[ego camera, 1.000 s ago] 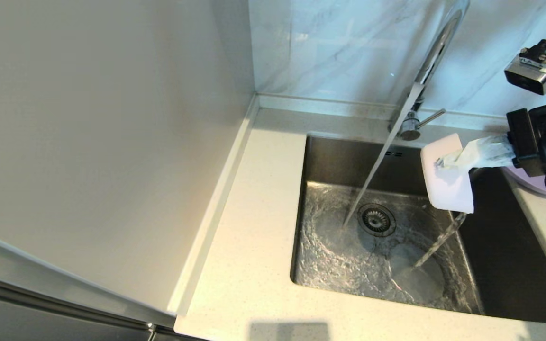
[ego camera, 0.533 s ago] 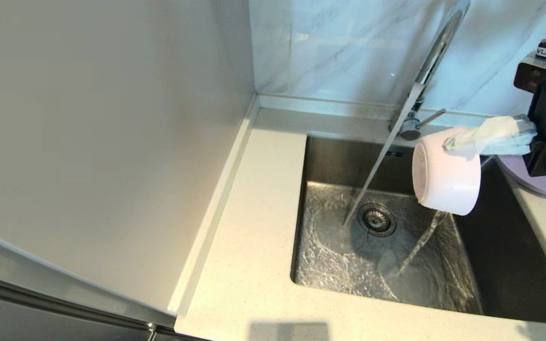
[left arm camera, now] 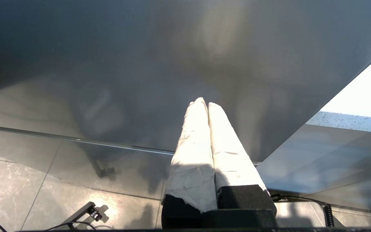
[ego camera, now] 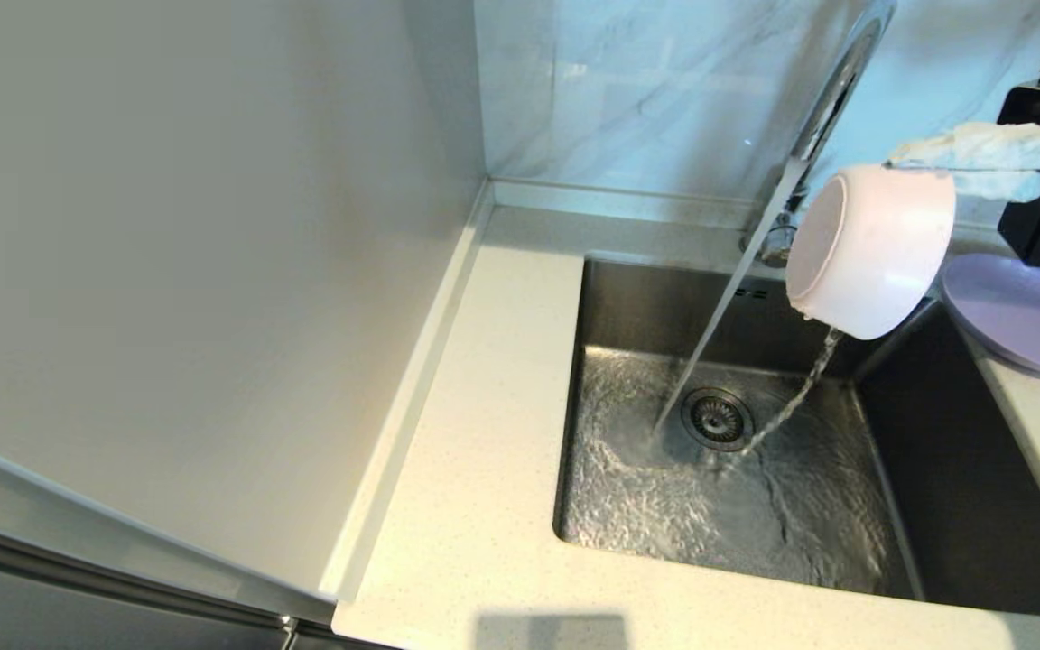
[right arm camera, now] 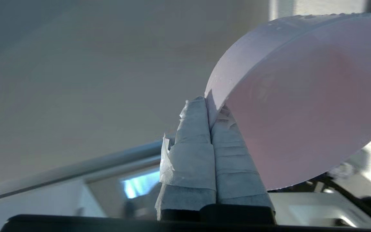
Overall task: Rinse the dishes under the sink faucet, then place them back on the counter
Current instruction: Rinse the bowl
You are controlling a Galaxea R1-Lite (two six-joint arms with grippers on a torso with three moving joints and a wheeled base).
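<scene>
Here, each label names a part of the scene and gives the likely reason for its pose.

Right gripper: its tissue-wrapped fingers are pressed together on the rim of the small pale pink matte dish, holding it above the back right part of the sink; a rim pinch leaves the hollow free to drain.

Pink dish: turned on edge, its opening facing the robot's right and its base toward the tap; a thin stream of water falls from its lowest edge, so the tilt appears meant to empty rinse water into the basin rather than onto the worktop. In the right wrist view droplets bead on its rim.

Tall chrome gooseneck faucet: running, its slanting jet landing just beside the round metal drain strainer.

Rectangular brushed stainless-steel sink: its floor is rippled with flowing water, catching both streams.

Wide shallow lilac round plate: lying flat on the cream-white speckled stone counter at the sink's right edge, near the dish but apart from it; whether it has been rinsed cannot be told.

Left gripper: parked away from the sink, wrapped fingers together and holding nothing.

Step in hand: judged to be draining the dish before it goes to the counter.

Risk: a wet rim in a narrow pinch could slip.
</scene>
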